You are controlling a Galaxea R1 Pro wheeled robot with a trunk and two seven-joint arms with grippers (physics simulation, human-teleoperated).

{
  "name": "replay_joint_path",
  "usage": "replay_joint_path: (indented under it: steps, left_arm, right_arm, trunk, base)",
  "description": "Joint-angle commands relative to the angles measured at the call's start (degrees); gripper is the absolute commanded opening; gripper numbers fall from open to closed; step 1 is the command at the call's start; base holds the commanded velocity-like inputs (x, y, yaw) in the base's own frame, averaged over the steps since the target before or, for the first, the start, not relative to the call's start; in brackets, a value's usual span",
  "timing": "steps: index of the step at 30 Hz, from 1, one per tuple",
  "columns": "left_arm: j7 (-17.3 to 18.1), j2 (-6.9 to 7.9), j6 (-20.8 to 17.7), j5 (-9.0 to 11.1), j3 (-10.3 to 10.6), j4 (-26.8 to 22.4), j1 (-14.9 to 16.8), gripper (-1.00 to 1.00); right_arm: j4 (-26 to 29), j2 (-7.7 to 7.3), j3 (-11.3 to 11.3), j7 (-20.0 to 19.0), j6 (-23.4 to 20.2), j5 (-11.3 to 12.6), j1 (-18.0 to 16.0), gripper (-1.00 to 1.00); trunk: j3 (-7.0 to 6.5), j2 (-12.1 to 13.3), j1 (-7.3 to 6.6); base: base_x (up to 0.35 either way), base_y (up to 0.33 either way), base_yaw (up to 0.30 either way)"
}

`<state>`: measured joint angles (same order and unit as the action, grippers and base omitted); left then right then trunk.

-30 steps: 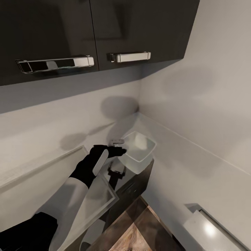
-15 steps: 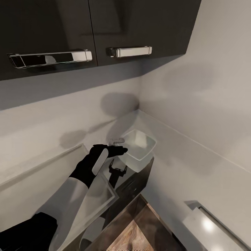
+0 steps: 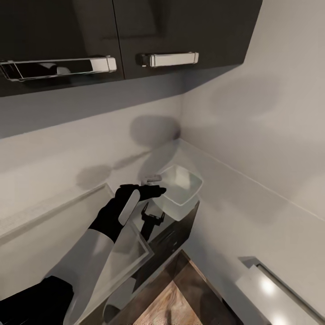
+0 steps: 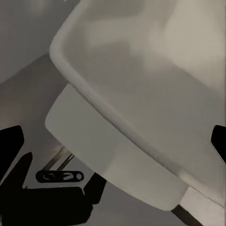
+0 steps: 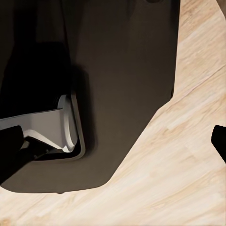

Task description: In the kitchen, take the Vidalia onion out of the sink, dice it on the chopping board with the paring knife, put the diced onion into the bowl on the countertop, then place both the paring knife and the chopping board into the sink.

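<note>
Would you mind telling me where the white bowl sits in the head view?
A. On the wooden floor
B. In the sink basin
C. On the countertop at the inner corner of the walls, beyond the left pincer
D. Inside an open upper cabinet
C: the bowl rests on the grey countertop near where the two walls meet, just past the left pincer.

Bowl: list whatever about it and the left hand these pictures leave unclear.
1. Bowl contents: head view too small and pale; left wrist view cuts its far part off at the edge.
2. Whether the left hand touches the bowl: in the head view its dark shape merges with the rim.
3. Small grey object behind the hand: too small to identify.
</note>
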<state>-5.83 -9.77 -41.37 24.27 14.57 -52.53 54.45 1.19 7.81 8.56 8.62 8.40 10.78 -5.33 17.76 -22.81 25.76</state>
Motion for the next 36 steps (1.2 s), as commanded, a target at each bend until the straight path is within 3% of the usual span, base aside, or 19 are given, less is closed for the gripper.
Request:
replay_joint_path:
  steps: [1,36]
  left_arm:
    - [-0.6,0.02,-0.2,0.6,0.1,-0.2,0.0,1.0]
    - [-0.2,0.1,-0.2,0.7,0.2,0.3,0.0,1.0]
  right_arm:
    - [0.0,0.01,0.5,0.2,0.2,0.6,0.0,1.0]
    - [0.0,0.01,0.5,0.2,0.2,0.6,0.0,1.0]
  trunk:
    - [0.19,-0.1,0.03]
    - [3.43,-0.1,0.03]
  base:
    - [0.0,0.0,0.0]
    - [0.0,0.0,0.0]
